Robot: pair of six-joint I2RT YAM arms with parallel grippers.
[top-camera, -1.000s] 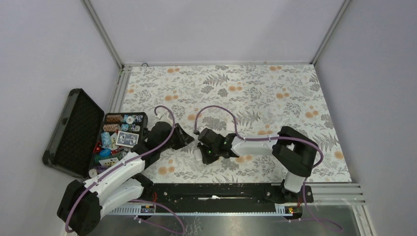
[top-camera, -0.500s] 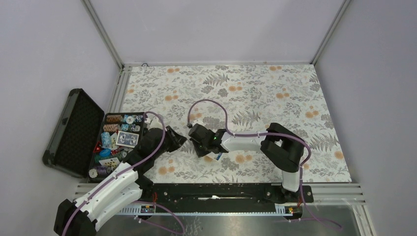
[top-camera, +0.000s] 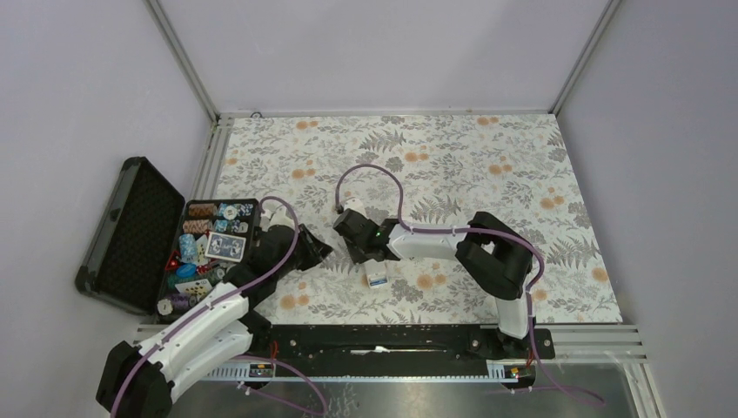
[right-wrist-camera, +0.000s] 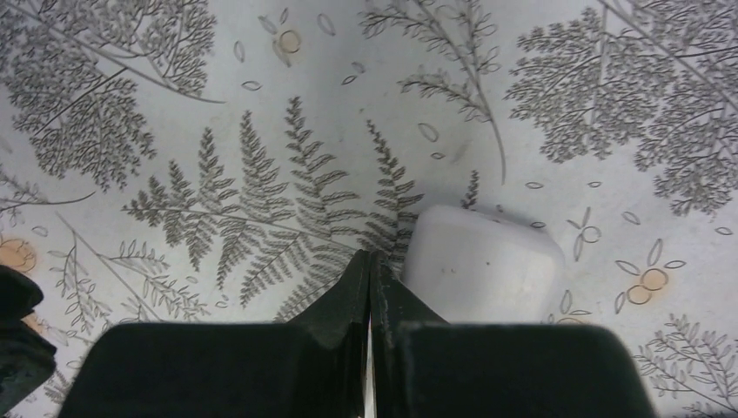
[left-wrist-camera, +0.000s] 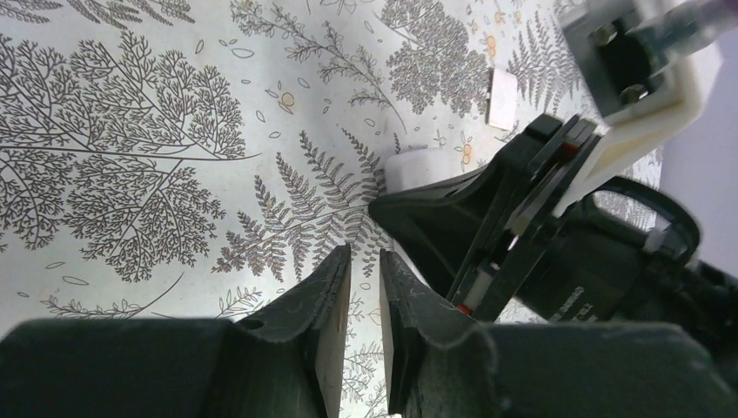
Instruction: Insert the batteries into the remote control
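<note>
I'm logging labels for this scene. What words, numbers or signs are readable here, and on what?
Nothing reads clearly in any view.
Pale print on the right arm's black housing: too blurred to read.
Playing card and poker chips in the black case: markings too small to read.

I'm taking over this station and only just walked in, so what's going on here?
The right gripper, jaws shut and empty, is down at the cloth beside a small white block, probably the remote. The left gripper, jaws slightly apart and empty, points at it from close by. A small white-and-blue item lies alone nearer the front edge, too small to identify. No battery is held.
</note>
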